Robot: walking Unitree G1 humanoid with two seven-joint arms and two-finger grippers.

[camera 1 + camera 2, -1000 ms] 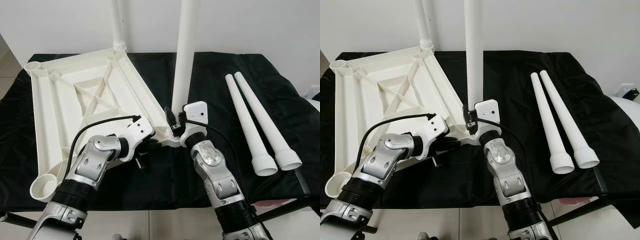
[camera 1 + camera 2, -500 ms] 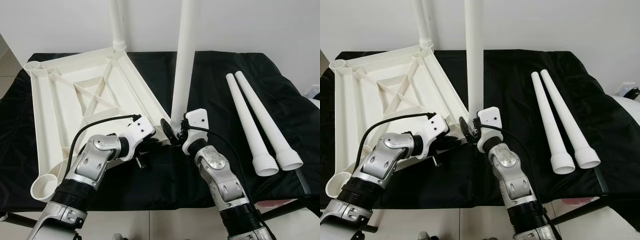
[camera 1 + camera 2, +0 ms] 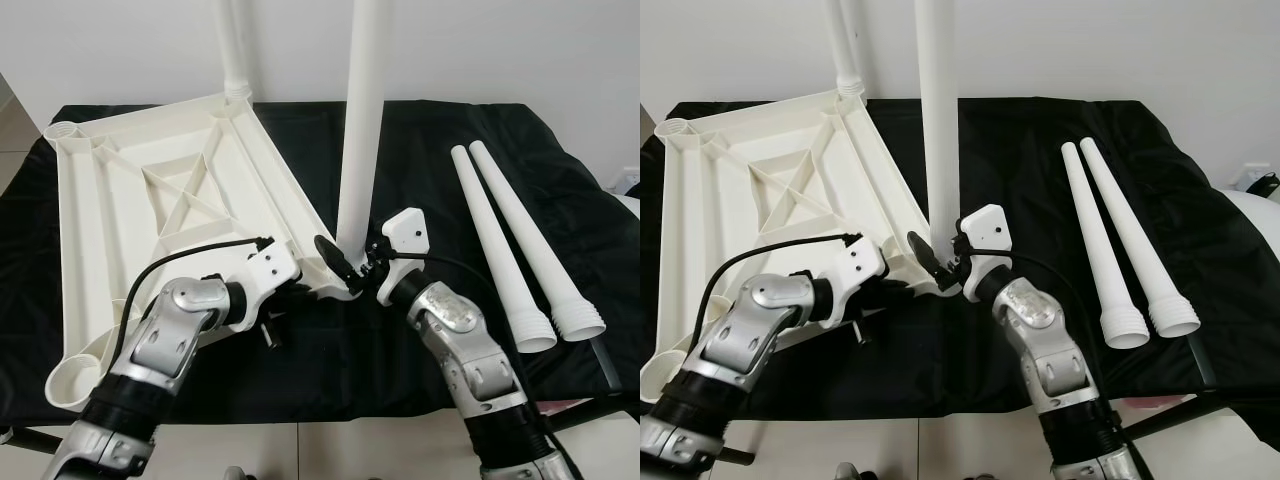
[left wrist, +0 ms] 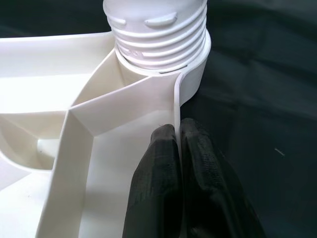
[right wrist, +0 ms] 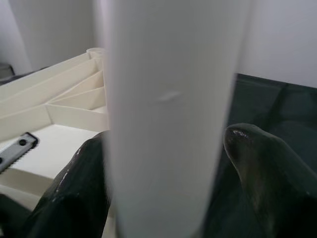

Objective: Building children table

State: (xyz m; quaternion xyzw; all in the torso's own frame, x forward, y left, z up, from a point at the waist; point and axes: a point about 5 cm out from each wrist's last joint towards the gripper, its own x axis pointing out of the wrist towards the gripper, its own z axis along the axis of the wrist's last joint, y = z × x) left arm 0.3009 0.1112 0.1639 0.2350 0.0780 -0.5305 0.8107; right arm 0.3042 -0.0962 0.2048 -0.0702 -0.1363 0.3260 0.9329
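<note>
Plain indoor room, kind unclear.
A black cloth (image 3: 420, 150) covers a table against a bare white wall (image 3: 500, 50); pale floor tiles (image 3: 15, 130) alongside.

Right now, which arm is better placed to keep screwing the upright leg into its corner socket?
The right: the right gripper already clasps the upright leg near its base. The left gripper is pinched on the tabletop's edge rib, steadying it.

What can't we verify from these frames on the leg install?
- Upright leg: top cut off by the frame edge, head views.
- Thread seating depth in the corner socket: hidden inside the collar, left wrist view.
- Right gripper finger contact: the blurred leg covers it, right wrist view.
- Far leg: top cut off.
</note>
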